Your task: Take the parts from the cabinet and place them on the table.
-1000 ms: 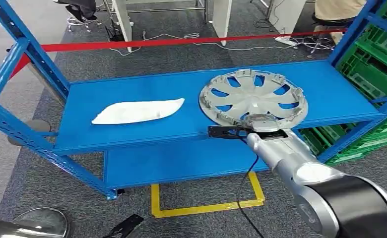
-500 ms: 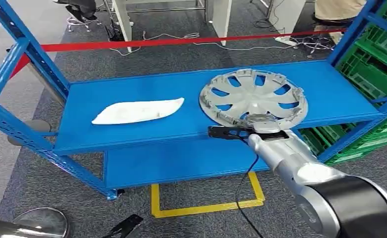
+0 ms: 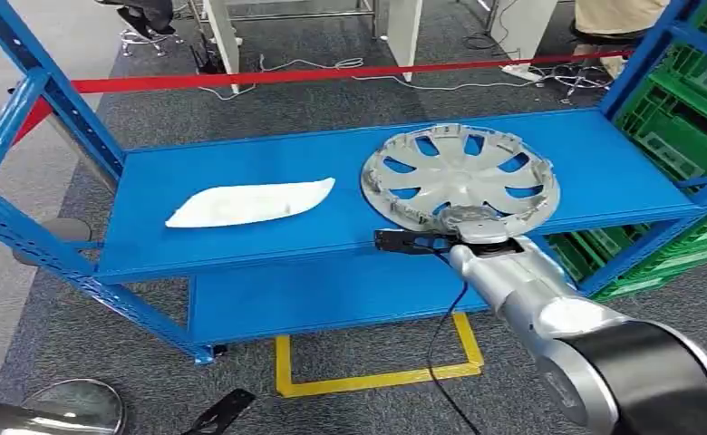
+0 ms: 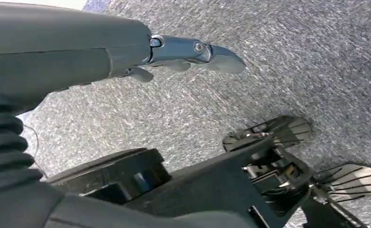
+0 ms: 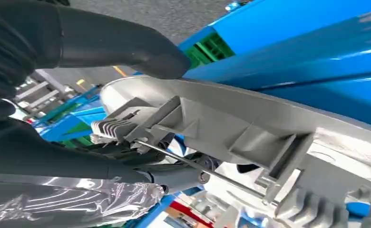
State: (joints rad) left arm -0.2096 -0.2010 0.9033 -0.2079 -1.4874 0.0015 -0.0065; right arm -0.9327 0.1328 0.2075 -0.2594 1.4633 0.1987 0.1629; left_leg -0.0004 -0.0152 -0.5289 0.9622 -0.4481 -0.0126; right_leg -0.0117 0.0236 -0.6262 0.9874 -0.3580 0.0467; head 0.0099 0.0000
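Where the silver hubcap (image 3: 461, 177) lay flat on the blue shelf (image 3: 241, 249), it looked light, stiff and thin-rimmed; the right hand (image 3: 473, 228) pinched its near rim, the sensible hold. The left hand (image 4: 193, 52) hung empty, fingers loose. A white part (image 3: 250, 202) lay well apart; shelf posts (image 3: 644, 63) crowded the lift.

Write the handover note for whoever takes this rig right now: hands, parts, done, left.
Right hand: grips the near rim of the silver hubcap, thumb on one side of the rim and fingers on the other, as the right wrist view shows.
Left hand: hangs over the grey carpet, holding nothing.
Parts: the hubcap lies on the top blue shelf of the rack, toward its right end; the white elongated part lies on the same shelf to the left, untouched.
Done: hubcap grasped.
Left: lift the hubcap off, carry it to the table, then fetch the white part.
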